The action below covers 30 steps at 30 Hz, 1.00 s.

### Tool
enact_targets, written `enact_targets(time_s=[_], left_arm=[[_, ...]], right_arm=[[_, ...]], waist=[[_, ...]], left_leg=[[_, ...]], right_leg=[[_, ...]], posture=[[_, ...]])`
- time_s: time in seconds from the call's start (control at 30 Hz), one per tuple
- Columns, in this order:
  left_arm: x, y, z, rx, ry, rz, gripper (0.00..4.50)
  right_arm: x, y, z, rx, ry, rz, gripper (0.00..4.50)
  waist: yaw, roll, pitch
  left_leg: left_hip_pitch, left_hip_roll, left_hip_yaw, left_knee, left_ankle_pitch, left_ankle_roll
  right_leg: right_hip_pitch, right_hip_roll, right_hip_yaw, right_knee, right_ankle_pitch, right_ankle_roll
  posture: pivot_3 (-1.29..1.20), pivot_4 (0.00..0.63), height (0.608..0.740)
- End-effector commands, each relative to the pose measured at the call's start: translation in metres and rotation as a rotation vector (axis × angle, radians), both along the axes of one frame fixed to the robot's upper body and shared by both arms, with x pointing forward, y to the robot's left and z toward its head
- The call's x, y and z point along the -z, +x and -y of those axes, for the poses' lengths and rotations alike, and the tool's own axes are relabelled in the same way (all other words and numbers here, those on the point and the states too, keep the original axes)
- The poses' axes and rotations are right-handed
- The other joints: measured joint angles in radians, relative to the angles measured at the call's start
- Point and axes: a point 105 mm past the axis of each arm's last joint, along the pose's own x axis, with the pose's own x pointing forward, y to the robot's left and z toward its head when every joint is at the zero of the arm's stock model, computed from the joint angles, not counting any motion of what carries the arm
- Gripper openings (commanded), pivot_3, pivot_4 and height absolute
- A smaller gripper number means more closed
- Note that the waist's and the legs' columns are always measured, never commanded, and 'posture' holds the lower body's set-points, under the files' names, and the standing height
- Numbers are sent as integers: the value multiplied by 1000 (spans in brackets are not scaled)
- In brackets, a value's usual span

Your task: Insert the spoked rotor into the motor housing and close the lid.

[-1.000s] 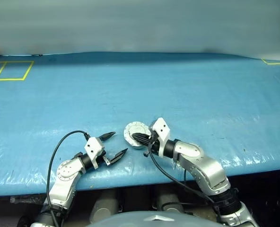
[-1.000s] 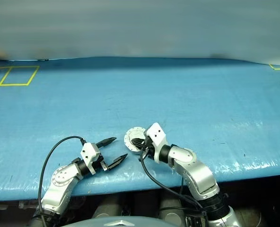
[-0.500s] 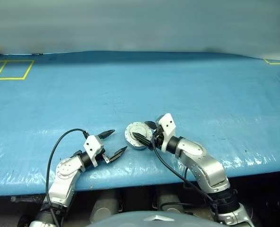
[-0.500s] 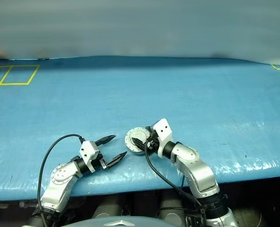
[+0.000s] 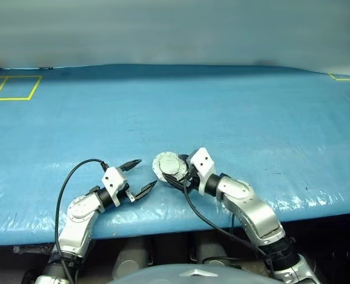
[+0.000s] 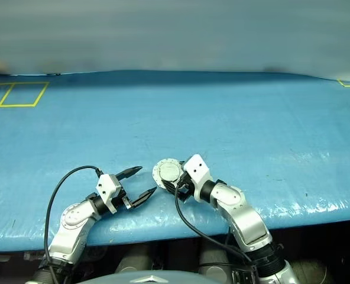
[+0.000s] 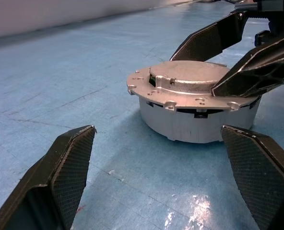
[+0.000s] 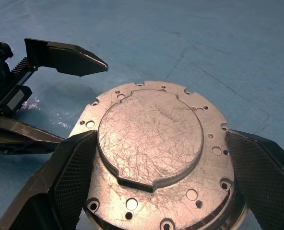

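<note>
The motor housing stands on the blue cloth, a short silver drum near the table's front edge. The lid, a scratched grey disc with a holed flange, sits flat on top of it. The spoked rotor is hidden. My right gripper is open, with one finger on each side of the lid's flange; I cannot tell whether they touch it. My left gripper is open just left of the housing, pointing at it, with nothing between its fingers.
A blue tarp covers the whole table. A yellow tape square lies at the far left, and another tape corner at the far right. The front edge runs just under both arms.
My right gripper was shut over the lid a second ago and has opened; its fingers now straddle the lid. The left gripper and the housing have moved slightly.
</note>
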Motion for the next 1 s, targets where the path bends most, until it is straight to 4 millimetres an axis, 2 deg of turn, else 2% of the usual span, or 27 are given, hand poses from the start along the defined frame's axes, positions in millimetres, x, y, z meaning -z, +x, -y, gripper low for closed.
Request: enact_targets(time_s=[0.03, 0.3, 0.63, 0.73, 0.83, 1.0], left_arm=[[-11, 1, 1, 9, -9, 44, 4500], [-9, 1, 1, 7, -7, 38, 4500], [-8, 0, 2, 9, -4, 30, 4500], [-8, 0, 2, 8, -3, 31, 4500], [-7, 0, 2, 5, -3, 31, 4500], [-7, 0, 2, 3, -5, 28, 4500]], right_arm=[[-6, 2, 3, 14, 18, 28, 4480], [-6, 0, -4, -16, 9, 51, 4480], [-6, 0, -4, -14, 0, 90, 4480], [-3, -1, -4, -16, -4, 79, 3901], [-2, -2, -4, -20, -7, 76, 3043], [-2, -3, -3, -38, -14, 68, 3037]], waist=[[0, 0, 0], [1, 0, 0], [1, 0, 0], [1, 0, 0], [2, 0, 0], [2, 0, 0]], left_leg=[[0, 0, 0, 0, 0, 0], [0, 0, 0, 0, 0, 0], [0, 0, 0, 0, 0, 0], [0, 0, 0, 0, 0, 0], [0, 0, 0, 0, 0, 0], [0, 0, 0, 0, 0, 0]], right_leg=[[0, 0, 0, 0, 0, 0], [0, 0, 0, 0, 0, 0], [0, 0, 0, 0, 0, 0], [0, 0, 0, 0, 0, 0], [0, 0, 0, 0, 0, 0], [0, 0, 0, 0, 0, -1]], posture=[[0, 150, 740], [0, 150, 740], [0, 150, 740], [0, 150, 740], [0, 150, 740], [0, 150, 740]])
